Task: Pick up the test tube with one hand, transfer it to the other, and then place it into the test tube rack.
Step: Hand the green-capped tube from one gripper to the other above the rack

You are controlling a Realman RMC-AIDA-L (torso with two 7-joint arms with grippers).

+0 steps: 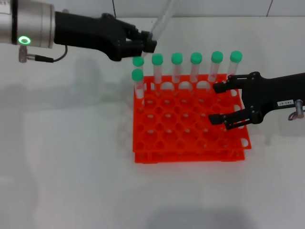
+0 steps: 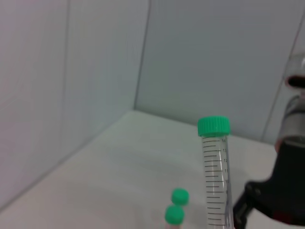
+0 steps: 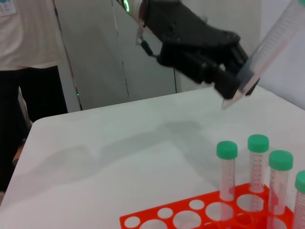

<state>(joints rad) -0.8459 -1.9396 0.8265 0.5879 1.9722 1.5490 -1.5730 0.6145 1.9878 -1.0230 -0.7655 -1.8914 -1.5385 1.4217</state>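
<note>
The test tube (image 1: 161,23) is gripped near its pointed lower end by the left gripper (image 1: 148,44), which is clenched on it above the far left corner of the test tube rack (image 1: 190,143). The tube is held tilted, with its body rising away from the fingers toward the wall, so most of its length stays free. A long free part would give the other gripper a place to take hold, but no hand-over is under way. In the left wrist view the green cap (image 2: 214,126) and the printed scale of the tube are seen.

The right gripper (image 1: 228,103) is held over the right side of the rack, with its jaws spread and nothing between them. It is well apart from the held tube, so no transfer is judged to be under way.

Seven other green-capped tubes are counted in the rack: six in the far row (image 1: 196,64) and one more (image 1: 137,81) just in front of the leftmost one. They are standing upright. With the held one, eight tubes are counted in total. One rack and two grippers are seen. Most holes of the rack are left free, so many places remain for the final insertion.
</note>
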